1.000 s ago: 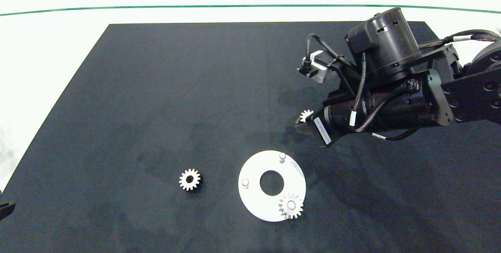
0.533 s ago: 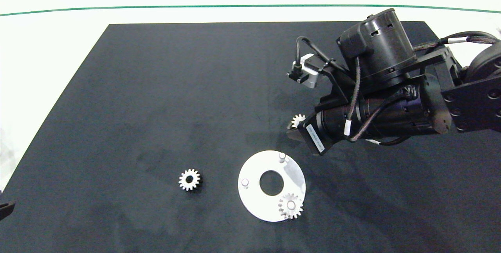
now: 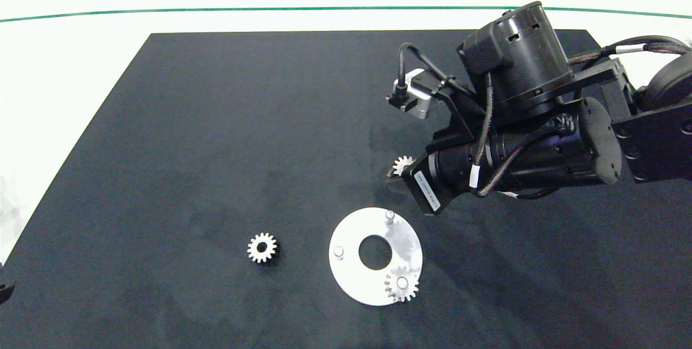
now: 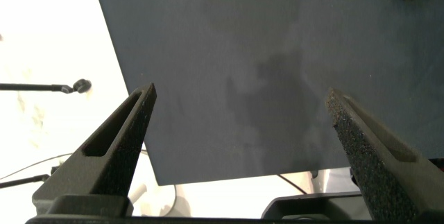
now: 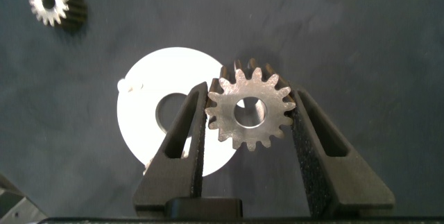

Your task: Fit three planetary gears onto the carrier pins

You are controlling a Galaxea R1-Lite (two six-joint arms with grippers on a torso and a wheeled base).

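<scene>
The right gripper (image 5: 250, 116), fingers closed on a gear (image 5: 248, 115) and pinching it by its teeth, has drifted from the table's 2 o'clock side toward the white disc (image 3: 351, 279) over the past second and now hangs just off the disc's 1 o'clock edge. One gear (image 3: 401, 284) already sits on the pin at the disc's 5 o'clock; pins at 12 o'clock (image 3: 389, 215) and 9 o'clock (image 3: 338, 252) stand bare. A third gear (image 3: 262, 248) lies on the mat at the disc's 9 o'clock, apart from it. The second install looks close, likely at the 12 o'clock pin. The left gripper (image 4: 243, 134) waits wide open and empty at the mat's edge.
</scene>
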